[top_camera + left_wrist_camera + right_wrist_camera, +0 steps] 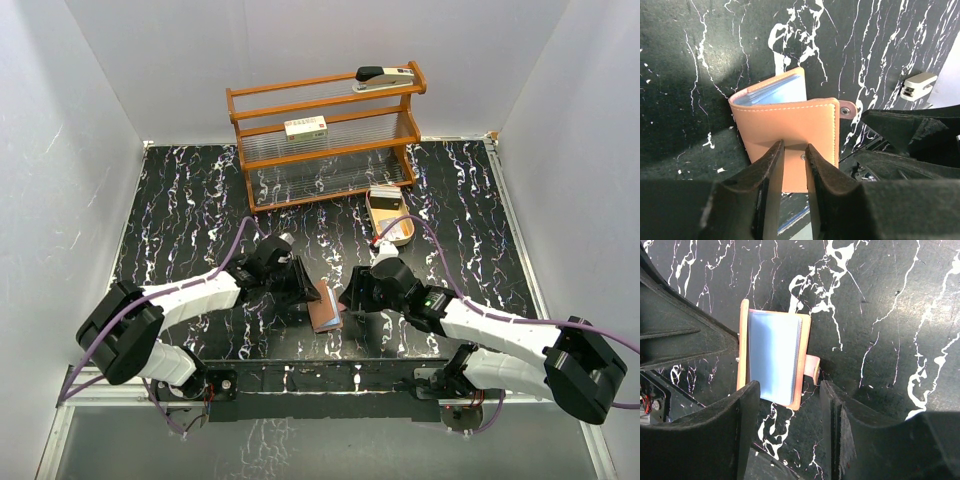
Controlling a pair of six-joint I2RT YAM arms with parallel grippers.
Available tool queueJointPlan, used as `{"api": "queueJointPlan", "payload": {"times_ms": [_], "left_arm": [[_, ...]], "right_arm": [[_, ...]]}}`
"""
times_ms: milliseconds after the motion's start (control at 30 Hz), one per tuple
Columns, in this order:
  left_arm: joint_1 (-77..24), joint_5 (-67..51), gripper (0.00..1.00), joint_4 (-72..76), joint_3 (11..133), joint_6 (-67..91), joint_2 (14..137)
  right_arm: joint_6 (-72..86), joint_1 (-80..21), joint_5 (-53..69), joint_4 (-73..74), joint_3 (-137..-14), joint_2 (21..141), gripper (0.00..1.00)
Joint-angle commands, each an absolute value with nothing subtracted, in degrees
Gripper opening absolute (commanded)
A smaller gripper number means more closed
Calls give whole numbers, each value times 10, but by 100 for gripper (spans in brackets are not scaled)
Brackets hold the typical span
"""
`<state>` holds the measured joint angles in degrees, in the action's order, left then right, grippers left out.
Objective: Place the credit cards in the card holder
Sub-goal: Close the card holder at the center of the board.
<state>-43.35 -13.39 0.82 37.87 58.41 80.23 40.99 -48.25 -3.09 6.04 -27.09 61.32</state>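
Left gripper (795, 150): clamped on cover of card holder (790, 125).
Right gripper (790, 387): fingers apart, poised over the open side.
Cards (774, 355): pale blue, tucked inside, between both grippers.
Remaining: seemingly just closing; tab (812, 367) unfastened.

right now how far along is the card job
Light blue cards already sit inside the card holder. Left pincer meets its cover, grip unclear; right pincer is open, empty. No loose cards show, though the wooden tray's contents are unclear; closing the holder seems left.
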Motion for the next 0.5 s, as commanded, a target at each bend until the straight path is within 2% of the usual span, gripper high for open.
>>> {"api": "queueJointPlan", "payload": {"times_ms": [0, 167, 467], "left_arm": [[-436, -125, 20, -17, 403, 562, 813], [-436, -139, 14, -16, 410, 553, 852], [-436, -142, 12, -16, 399, 554, 874]], "right_arm": [[417, -476, -39, 41, -287, 602, 50], [419, -461, -24, 30, -283, 616, 54], [423, -439, 19, -23, -260, 635, 59]]}}
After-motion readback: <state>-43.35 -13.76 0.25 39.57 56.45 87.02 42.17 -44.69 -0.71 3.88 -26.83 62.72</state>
